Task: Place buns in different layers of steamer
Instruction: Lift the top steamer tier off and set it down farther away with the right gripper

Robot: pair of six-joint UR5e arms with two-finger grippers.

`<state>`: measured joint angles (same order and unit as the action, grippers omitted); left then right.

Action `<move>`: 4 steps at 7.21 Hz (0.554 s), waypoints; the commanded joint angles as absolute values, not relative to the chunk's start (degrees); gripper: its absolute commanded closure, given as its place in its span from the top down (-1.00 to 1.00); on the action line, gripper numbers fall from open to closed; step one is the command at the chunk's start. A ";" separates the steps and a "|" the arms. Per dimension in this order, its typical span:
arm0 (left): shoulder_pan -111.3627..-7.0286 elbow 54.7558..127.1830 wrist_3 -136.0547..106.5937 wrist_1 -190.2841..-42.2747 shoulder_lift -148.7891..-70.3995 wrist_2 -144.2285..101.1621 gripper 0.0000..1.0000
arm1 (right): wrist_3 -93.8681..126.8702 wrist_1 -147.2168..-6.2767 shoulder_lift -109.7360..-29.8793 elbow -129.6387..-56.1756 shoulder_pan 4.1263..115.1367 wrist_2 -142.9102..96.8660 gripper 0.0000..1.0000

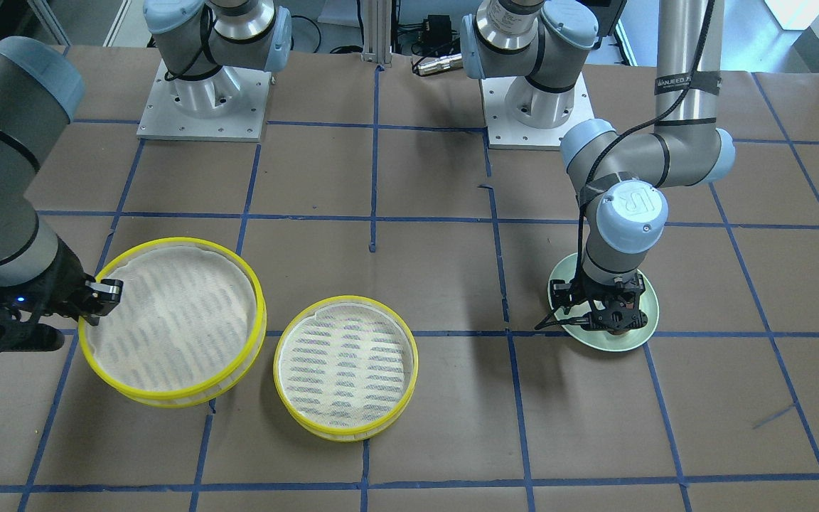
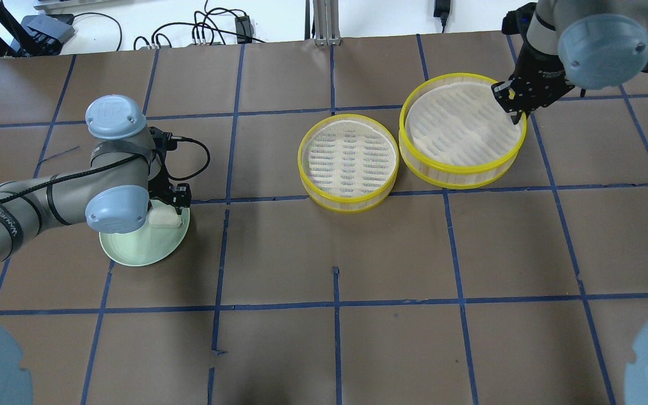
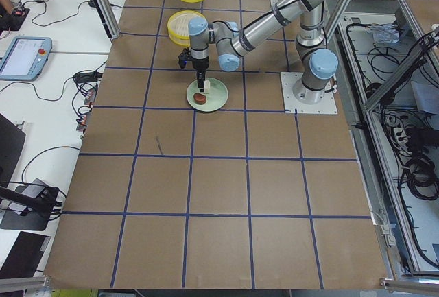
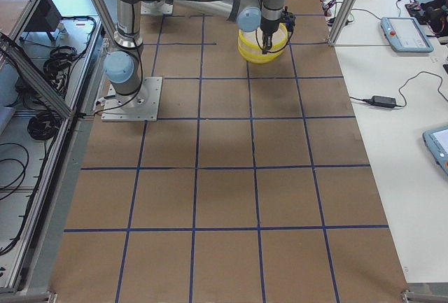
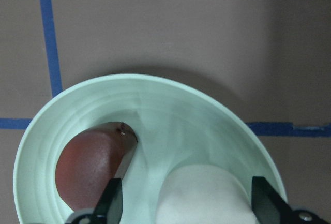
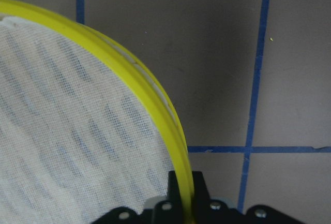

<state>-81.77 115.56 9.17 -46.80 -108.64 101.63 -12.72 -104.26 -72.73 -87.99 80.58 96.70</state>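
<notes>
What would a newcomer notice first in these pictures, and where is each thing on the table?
Of two yellow-rimmed trays, one sits on the brown table and one is held above it, a larger tray and a smaller tray; the right gripper clamps the larger one's rim. Across the table, the left gripper is down on a green plate, open around a white bun with a brown bun beside it.

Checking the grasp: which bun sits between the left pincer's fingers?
The white bun: it sits between the fingers of the left pincer on the green plate, while the reddish-brown bun lies outside them.
</notes>
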 commanded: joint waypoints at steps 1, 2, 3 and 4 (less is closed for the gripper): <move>-81.74 115.49 7.65 -47.81 -108.63 101.34 -0.13 | -20.17 -103.71 -73.13 -87.54 74.82 97.21 -0.88; -81.74 115.23 7.65 -47.81 -108.63 101.34 -0.41 | -22.04 -104.23 -72.78 -87.63 74.36 97.03 -0.88; -81.74 114.62 7.65 -47.73 -108.63 101.34 -0.77 | -22.06 -104.33 -72.69 -87.71 74.36 97.03 -0.88; -81.91 114.17 7.73 -47.64 -107.94 101.42 -0.92 | -21.89 -104.24 -72.77 -87.80 74.36 97.03 -0.88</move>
<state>-81.77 114.76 7.71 -47.72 -108.46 101.36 -21.56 -104.20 -72.78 -87.70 74.57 97.07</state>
